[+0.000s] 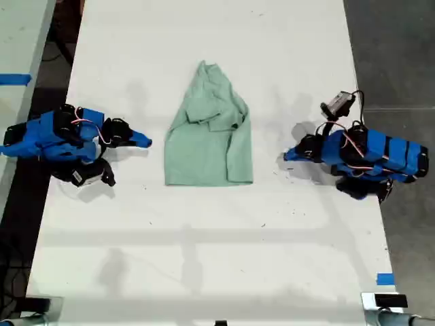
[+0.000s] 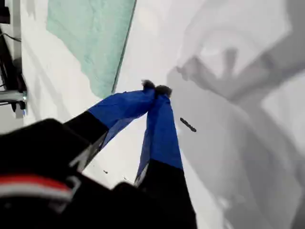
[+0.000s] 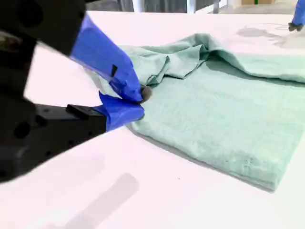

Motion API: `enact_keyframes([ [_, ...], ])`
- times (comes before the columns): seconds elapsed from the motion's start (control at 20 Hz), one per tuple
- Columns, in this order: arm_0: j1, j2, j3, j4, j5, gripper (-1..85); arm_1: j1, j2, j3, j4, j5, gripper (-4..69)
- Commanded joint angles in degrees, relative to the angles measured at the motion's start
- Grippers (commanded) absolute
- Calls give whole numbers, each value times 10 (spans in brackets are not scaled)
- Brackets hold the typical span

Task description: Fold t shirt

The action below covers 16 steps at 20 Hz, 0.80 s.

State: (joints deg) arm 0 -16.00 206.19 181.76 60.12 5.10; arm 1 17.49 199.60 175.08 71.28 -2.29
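T shirt (image 1: 207,146) lies between my first pincer (image 1: 289,155) and second pincer (image 1: 146,142), both clenched.

Both arms are blue printed shells over black motors, looped with red and white wires; my first gripper (image 2: 156,89) and my second gripper (image 3: 138,101) have blue tapered jaws

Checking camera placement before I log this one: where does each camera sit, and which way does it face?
Exterior view: overhead, looking straight down on the white table, the t shirt and both blue arms.
First wrist view: on the arm at the exterior view's right, looking down past my first gripper at the table and the t shirt's edge.
Second wrist view: low, looking past my second gripper across the t shirt.
Shared: the t shirt shows in all three views.
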Motion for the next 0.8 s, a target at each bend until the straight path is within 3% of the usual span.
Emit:
enact_keyframes([
  [0.0,13,-5,1,5,-27,-1,10,8,33,11,35,13],
  [0.55,4,-56,-47,25,-83,-1,18,8,33,14,39,14],
  [0.65,0,-311,-128,-30,-106,-1,18,8,33,14,40,14],
  [0.75,57,-644,-296,-57,-142,0,18,8,33,15,43,14],
])
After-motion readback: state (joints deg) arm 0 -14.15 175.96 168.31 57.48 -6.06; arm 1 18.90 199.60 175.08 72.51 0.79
